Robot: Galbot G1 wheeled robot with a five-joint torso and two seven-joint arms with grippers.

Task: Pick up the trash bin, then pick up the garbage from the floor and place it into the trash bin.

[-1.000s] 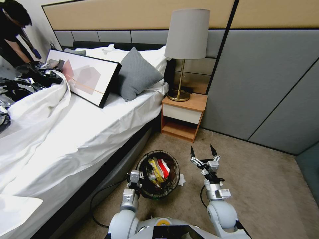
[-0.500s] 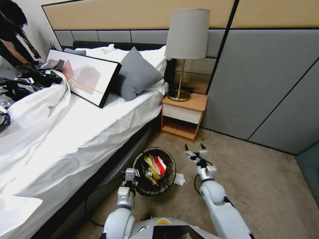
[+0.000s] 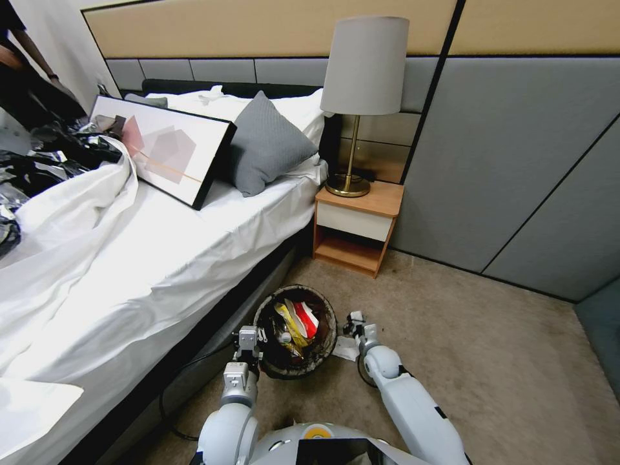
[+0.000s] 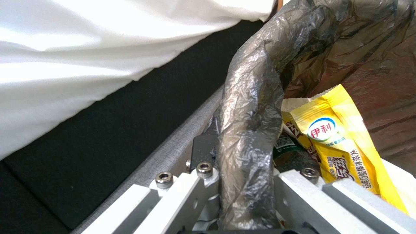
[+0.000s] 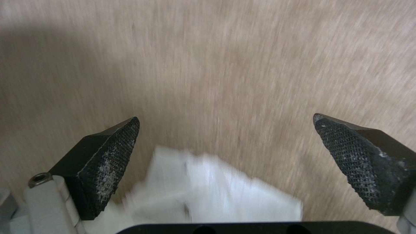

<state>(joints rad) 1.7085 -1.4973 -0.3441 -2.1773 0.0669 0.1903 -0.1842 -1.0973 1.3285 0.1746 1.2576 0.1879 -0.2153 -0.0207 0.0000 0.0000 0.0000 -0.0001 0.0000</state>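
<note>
On the carpet beside the bag-lined trash bin, the right gripper gapes wide above crumpled white tissue.

A trash bin lined with a crinkled, dark grey-black bag holds a bright yellow wrapper with a blue, green and white logo and red lettering, plus a red-and-white piece. A white tissue lies on tan carpet. The right hand has black, cross-hatched fingertips.
</note>
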